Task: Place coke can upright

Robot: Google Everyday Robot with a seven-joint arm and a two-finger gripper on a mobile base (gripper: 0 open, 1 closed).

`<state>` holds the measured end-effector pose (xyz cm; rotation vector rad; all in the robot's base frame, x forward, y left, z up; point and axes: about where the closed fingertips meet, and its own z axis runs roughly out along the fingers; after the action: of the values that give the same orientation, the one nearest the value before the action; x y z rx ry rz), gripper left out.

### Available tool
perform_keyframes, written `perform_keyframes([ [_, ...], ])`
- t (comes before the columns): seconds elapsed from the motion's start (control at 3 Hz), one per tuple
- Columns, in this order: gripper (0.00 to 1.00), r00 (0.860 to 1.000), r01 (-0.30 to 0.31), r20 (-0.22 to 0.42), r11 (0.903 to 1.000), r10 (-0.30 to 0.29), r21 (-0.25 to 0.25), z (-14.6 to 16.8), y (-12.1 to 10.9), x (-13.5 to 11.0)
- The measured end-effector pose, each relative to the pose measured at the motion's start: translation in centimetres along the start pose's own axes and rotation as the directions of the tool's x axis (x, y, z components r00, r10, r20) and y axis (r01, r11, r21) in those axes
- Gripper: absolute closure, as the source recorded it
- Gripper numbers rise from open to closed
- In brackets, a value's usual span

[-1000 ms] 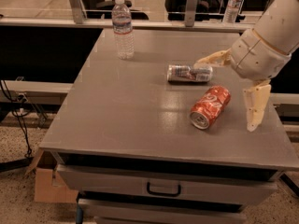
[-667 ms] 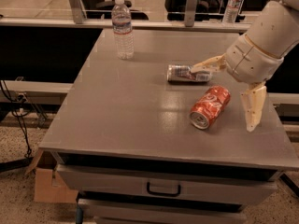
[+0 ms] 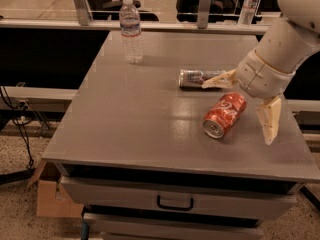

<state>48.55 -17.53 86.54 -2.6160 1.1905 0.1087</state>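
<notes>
The red coke can point(image 3: 224, 114) lies on its side on the grey table point(image 3: 140, 119), right of centre, its silver end facing the front. My gripper point(image 3: 245, 101) hangs over the can from the right, open wide. One cream finger point(image 3: 219, 80) points left above the can, the other finger point(image 3: 270, 119) points down at its right. Neither touches the can.
A slim silver can point(image 3: 196, 78) lies on its side just behind the coke can, next to the upper finger. A clear water bottle point(image 3: 131, 31) stands at the table's back left. A drawer with a handle point(image 3: 175, 202) sits below the table top. A cardboard box point(image 3: 52, 196) is on the floor at left.
The gripper and arm have shifted slightly left and toward the can. The cans and the bottle have not moved.
</notes>
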Motion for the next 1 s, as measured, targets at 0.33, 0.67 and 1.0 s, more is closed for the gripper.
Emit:
perform_keyframes([
  [0.33, 0.0, 1.0, 0.028, -0.002, 0.9995, -0.028, -0.015, 0.8, -0.12, 0.39],
  [0.67, 0.14, 0.999, 0.043, 0.007, 0.9984, -0.042, -0.037, 1.33, -0.14, 0.51],
  [1.0, 0.38, 0.999, 0.038, 0.003, 0.997, -0.038, -0.067, 1.42, -0.08, 0.81],
])
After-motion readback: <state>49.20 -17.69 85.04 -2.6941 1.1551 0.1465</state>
